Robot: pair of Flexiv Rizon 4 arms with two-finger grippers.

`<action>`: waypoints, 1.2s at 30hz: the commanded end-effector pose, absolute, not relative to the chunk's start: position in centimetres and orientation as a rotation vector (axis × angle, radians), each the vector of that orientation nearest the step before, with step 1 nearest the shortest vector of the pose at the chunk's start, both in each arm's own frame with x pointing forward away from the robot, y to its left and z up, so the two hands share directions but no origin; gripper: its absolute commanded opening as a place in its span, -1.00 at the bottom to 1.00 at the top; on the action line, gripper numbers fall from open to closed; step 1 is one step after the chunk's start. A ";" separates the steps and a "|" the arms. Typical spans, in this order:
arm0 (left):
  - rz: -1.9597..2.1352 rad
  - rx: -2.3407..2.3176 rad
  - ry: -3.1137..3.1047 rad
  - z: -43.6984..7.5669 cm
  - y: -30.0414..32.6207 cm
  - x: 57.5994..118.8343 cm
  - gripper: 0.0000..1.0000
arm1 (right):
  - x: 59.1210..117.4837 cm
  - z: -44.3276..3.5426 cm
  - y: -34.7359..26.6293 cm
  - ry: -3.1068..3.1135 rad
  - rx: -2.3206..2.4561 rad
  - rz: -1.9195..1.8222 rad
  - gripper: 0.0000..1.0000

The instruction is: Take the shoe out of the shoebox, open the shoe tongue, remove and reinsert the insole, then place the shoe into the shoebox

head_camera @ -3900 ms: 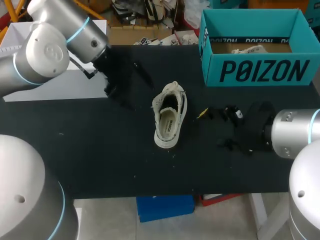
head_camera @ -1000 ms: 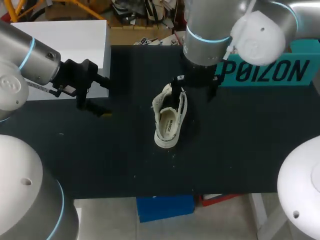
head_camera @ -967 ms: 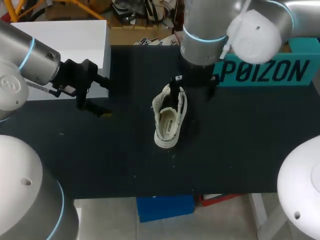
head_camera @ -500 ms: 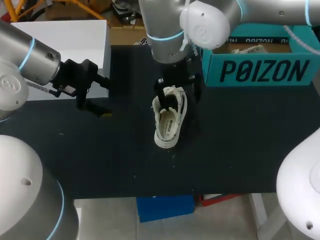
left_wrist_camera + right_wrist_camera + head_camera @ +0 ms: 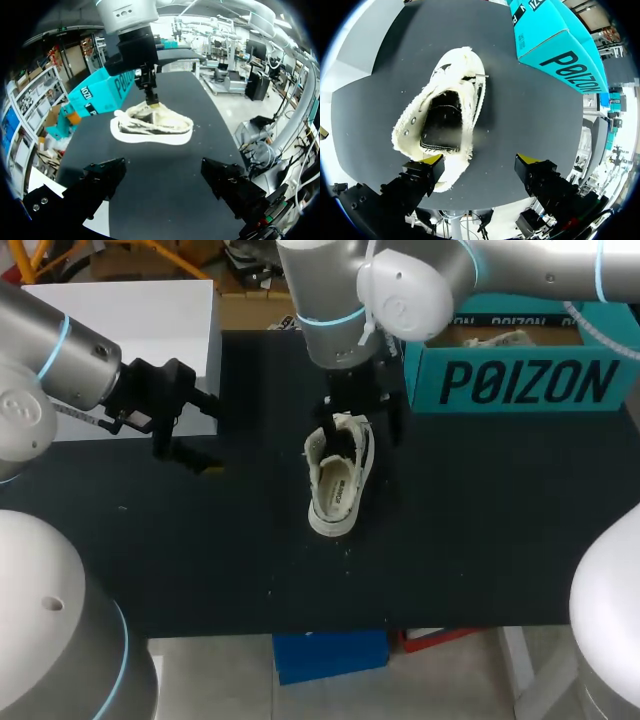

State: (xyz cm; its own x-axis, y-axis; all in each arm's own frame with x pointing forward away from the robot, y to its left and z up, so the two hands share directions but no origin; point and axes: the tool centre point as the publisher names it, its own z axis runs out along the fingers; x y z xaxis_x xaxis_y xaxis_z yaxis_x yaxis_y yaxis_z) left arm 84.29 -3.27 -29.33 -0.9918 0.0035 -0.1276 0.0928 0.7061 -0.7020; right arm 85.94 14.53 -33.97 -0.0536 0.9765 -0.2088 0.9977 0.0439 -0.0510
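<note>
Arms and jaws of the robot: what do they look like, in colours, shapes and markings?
The left arm and the right arm are thick, rounded, silver-grey tubes with thin light-blue rings at the joints. The wrists and jaws are black and blocky. The jaws end in small yellow tips, seen best in the right wrist view.

The shoe (image 5: 338, 480) is showing a cream upper with small grey eyelets, a white sole and a black inside. The shoebox (image 5: 520, 380) at the far right is showing teal walls with bold black lettering and a brown inside. The bench (image 5: 200, 560) is lying matte black under both. The left arm (image 5: 60, 360) and the right arm (image 5: 400, 290) are gleaming silver-grey with thin light-blue rings. The right jaws are standing black, their fingertips (image 5: 434, 159) glowing bright yellow.
</note>
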 end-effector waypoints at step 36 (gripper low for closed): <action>-1.155 0.079 2.790 -29.5 -3.3 84.2 1.00 | 87.3 -40.4 14.6 2.155 2.143 -0.155 0.36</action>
